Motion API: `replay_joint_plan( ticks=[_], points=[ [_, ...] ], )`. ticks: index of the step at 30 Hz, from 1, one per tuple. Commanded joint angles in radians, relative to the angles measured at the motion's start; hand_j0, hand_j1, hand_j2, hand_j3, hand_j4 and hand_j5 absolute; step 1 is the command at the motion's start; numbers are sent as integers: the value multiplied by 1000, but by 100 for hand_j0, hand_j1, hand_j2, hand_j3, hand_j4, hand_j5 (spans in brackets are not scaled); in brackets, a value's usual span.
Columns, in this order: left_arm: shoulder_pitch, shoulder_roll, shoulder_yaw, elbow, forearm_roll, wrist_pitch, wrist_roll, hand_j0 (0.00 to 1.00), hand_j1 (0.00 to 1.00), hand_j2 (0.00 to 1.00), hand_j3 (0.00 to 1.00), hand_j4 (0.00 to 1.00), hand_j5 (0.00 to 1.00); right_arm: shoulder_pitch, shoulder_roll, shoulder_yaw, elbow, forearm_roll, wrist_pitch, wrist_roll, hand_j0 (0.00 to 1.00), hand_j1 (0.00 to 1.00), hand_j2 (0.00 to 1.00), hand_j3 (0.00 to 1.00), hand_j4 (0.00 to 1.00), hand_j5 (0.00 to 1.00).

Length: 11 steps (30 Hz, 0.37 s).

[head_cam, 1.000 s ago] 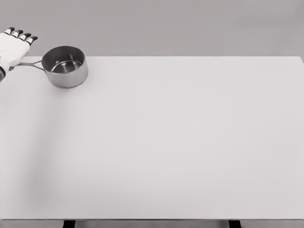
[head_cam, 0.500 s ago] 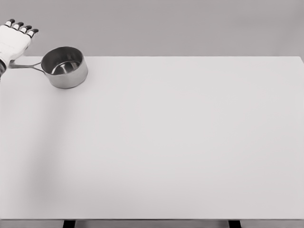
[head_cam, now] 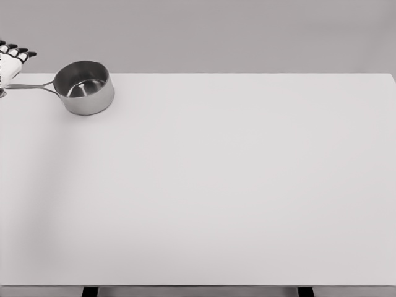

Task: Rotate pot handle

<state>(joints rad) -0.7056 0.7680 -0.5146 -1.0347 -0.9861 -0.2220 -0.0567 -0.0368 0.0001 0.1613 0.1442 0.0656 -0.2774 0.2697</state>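
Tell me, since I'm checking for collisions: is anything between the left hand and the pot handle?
Nothing visible is. The left hand sits at the picture's left edge, right by the end of the handle, which points left from the pot. The table around them shows nothing else.

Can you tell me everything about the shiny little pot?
The small shiny steel pot stands upright near the far left corner of the white table. It is round, open on top, with nothing inside. Its thin metal handle sticks out to the left, toward the white left hand at the picture's edge; whether they touch cannot be seen.
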Motion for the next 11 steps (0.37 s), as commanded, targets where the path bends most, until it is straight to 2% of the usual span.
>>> replay_joint_plan(
  ticks=[1, 2, 3, 4, 5, 6, 7, 8, 9, 11],
  points=[
    [0, 36, 1, -85, 108, -74, 2, 100, 100, 100, 100, 100, 100, 0, 0, 0, 0, 0, 0, 0, 100, 100, 100, 100, 100, 100],
    [5, 99, -1, -238, 236, -86, -3, 100, 100, 100, 100, 100, 100, 0, 0, 0, 0, 0, 0, 0, 100, 100, 100, 100, 100, 100],
    [44, 152, 4, -410, 455, -146, -8, 100, 100, 100, 100, 100, 100, 0, 0, 0, 0, 0, 0, 0, 100, 100, 100, 100, 100, 100],
    [72, 232, 5, -539, 697, -284, -6, 100, 100, 100, 100, 100, 100, 0, 0, 0, 0, 0, 0, 0, 100, 100, 100, 100, 100, 100],
    [100, 286, 1, -674, 808, -389, -8, 100, 100, 100, 100, 100, 100, 0, 0, 0, 0, 0, 0, 0, 100, 100, 100, 100, 100, 100],
    [158, 280, 11, -720, 811, -389, -3, 100, 100, 100, 100, 100, 100, 0, 0, 0, 0, 0, 0, 2, 100, 100, 100, 100, 100, 100],
    [199, 280, 4, -728, 813, -389, -6, 100, 100, 100, 100, 100, 100, 0, 0, 0, 0, 0, 0, 0, 100, 100, 100, 100, 100, 100],
    [265, 261, 2, -729, 813, -389, -6, 100, 100, 100, 100, 100, 100, 0, 0, 0, 0, 0, 0, 0, 100, 100, 100, 100, 100, 100],
    [301, 251, 2, -729, 811, -389, -8, 100, 100, 100, 100, 100, 100, 0, 0, 0, 0, 0, 0, 0, 100, 100, 100, 100, 100, 100],
    [321, 257, 2, -729, 811, -389, -6, 100, 100, 100, 100, 100, 100, 0, 0, 0, 0, 0, 0, 0, 100, 100, 100, 100, 100, 100]
  ],
)
